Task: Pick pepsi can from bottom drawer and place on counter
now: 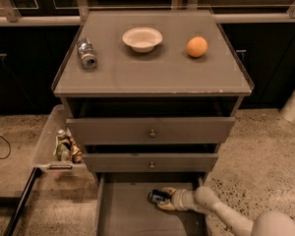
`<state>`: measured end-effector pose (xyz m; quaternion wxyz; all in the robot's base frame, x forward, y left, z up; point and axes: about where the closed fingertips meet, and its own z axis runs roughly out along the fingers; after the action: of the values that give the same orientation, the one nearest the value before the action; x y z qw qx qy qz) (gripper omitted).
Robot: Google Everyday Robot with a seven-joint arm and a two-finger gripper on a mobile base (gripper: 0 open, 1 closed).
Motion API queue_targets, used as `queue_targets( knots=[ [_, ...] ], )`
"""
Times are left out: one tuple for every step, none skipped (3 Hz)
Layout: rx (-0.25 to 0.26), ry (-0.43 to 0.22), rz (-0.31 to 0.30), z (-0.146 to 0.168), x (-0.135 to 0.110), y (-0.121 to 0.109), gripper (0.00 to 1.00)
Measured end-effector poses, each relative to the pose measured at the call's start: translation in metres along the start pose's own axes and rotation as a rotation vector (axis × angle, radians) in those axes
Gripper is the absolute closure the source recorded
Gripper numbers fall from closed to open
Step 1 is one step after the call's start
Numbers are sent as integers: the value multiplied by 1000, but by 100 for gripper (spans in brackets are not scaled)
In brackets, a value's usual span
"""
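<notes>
The pepsi can is dark blue and lies on its side in the open bottom drawer, near the drawer's back, midway across. My gripper reaches in from the right along the drawer and its fingers are closed around the can's right end. The arm runs off to the lower right. The counter is the grey-brown top of the cabinet above.
On the counter lie a silver-grey can at the left, a white bowl in the middle and an orange at the right. Two knobbed drawers overhang the bottom drawer. A clear bin with items sits to the cabinet's left.
</notes>
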<state>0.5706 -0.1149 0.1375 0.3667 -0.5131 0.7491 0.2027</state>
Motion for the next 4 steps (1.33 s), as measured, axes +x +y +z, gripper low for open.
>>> queue_targets(
  knots=[
    [0,0,0,0,0,0,100],
    [-50,22,79,-1,9,17,100],
    [-55,29,96,-6,9,18,100],
    [-49,40,77,-38,-18,14,100]
  ],
)
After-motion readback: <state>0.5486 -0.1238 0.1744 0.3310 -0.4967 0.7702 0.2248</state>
